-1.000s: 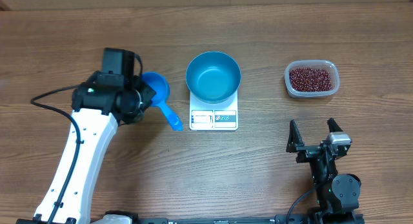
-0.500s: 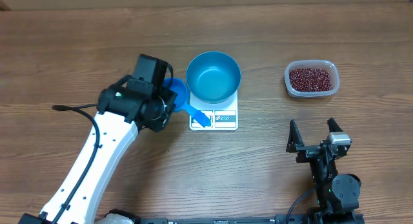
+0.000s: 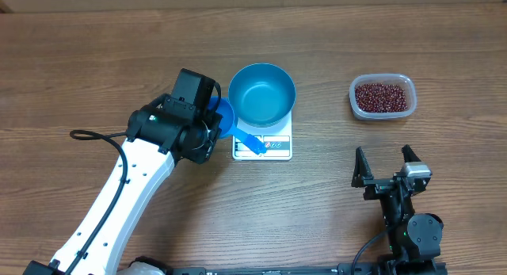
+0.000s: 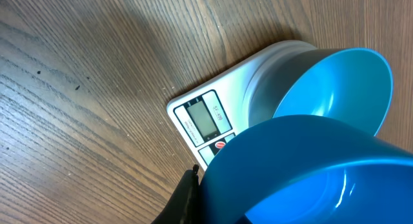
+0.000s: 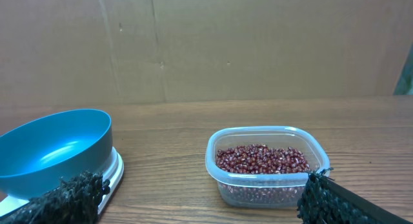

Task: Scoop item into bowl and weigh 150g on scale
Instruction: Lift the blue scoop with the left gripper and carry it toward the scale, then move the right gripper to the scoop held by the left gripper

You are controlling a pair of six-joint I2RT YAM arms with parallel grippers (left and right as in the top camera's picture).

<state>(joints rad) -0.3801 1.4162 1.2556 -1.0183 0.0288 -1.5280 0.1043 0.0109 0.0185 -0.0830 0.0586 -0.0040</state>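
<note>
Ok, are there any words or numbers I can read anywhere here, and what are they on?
On the scale: a small printed label beside the display window, reading "SF-400".
In the display window: blank, no number showing.
On the buttons: little signs, too small to read.
On the bowl, the scoop and the tub: no text.

1. The bowl [image 3: 262,93]: teal-blue throughout, with a paler sheen inside.
2. The scale [image 3: 277,147]: white, with a grey display window and blue-marked button panel.
3. The beans [image 3: 383,96]: dark red-brown, a speckled maroon mass.
4. The tub [image 3: 352,97]: clear plastic.
5. The scoop [image 3: 226,116]: bright blue.
6. The table [image 3: 396,37]: brown wood with darker streaked grain.
7. The left arm [image 3: 119,196]: white shell, black wrist.
8. The right gripper [image 3: 386,166]: black.
</note>
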